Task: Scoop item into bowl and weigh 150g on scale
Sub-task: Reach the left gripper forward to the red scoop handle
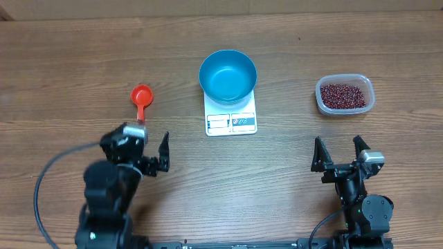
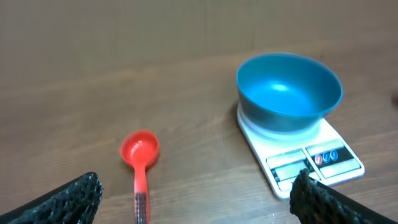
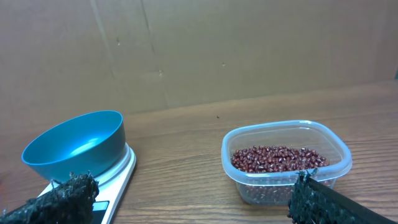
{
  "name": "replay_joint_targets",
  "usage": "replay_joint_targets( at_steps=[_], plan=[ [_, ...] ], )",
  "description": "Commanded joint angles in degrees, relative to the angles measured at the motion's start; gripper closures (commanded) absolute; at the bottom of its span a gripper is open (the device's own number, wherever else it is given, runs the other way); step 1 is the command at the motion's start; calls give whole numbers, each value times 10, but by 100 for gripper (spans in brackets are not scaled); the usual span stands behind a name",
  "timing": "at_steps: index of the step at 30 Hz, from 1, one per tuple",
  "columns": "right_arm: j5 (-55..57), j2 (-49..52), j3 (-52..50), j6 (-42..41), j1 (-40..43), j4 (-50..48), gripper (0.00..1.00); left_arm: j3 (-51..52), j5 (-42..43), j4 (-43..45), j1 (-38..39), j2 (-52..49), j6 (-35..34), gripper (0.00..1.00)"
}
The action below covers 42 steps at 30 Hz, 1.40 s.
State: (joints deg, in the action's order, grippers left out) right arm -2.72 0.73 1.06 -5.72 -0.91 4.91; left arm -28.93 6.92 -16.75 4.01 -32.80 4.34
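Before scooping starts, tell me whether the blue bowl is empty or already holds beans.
Empty. The blue bowl on the scale shows a bare blue inside; the beans lie in the clear tub.

Wood-grain table (image 1: 62,48); brown cardboard backdrop (image 3: 261,43) behind; soft even light.

obstacles: bowl (image 1: 228,76) on scale (image 1: 231,122) centre, scoop (image 1: 141,99) left, tub (image 1: 372,97) right | free: table (image 1: 291,138) gaps between
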Motion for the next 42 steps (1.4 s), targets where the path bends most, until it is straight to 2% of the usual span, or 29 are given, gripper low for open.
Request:
replay_joint_targets(
  at_steps=[1, 12, 18, 24, 34, 42],
  plan=[
    [3, -6, -6, 2, -5, -3, 0, -63, 19, -24, -3, -66, -11, 0],
    [3, -6, -6, 2, -5, -3, 0, -260, 55, -183, -3, -291, -11, 0],
    [3, -6, -6, 2, -5, -3, 0, -357, 72, -275, -3, -373, -9, 0],
    [3, -6, -6, 2, -5, -3, 0, -367, 107, -276, -3, -384, -10, 1],
    [3, -6, -6, 2, -5, -3, 0, -374, 89, -253, -27, -403, -22, 0],
    [3, -6, -6, 2, -5, -3, 0, -482, 54, -315, -100, -507, -45, 0]
  ],
)
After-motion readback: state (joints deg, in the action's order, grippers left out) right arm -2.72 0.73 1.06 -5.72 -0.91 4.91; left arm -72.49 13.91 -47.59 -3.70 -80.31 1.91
